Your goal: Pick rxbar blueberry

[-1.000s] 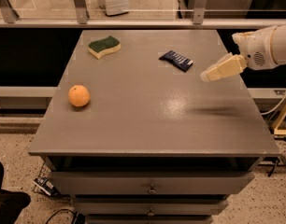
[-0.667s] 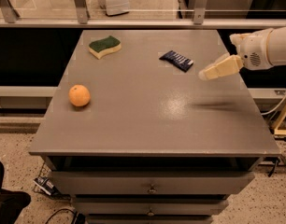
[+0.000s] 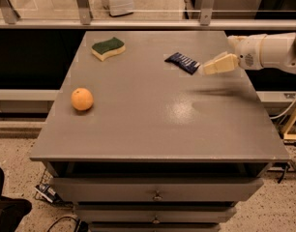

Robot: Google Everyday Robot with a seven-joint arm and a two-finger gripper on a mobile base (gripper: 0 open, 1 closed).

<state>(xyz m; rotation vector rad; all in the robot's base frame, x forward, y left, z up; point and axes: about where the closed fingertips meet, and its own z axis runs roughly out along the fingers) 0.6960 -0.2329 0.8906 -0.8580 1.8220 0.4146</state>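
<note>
The rxbar blueberry (image 3: pixel 183 62) is a small flat dark navy wrapper with white lettering. It lies on the grey table (image 3: pixel 153 129) toward the far right. My gripper (image 3: pixel 209 68) comes in from the right on a white arm. It hovers above the table just right of the bar's near end, tips pointing left toward it. It holds nothing.
A green-and-yellow sponge (image 3: pixel 108 48) lies at the far left of the table. An orange fruit (image 3: pixel 82 99) sits near the left edge. A metal rail (image 3: pixel 138 25) runs behind the table. Drawers sit below the front edge.
My gripper has moved left and slightly away from the front, closer to the rxbar. The bar, sponge and orange have not moved.
</note>
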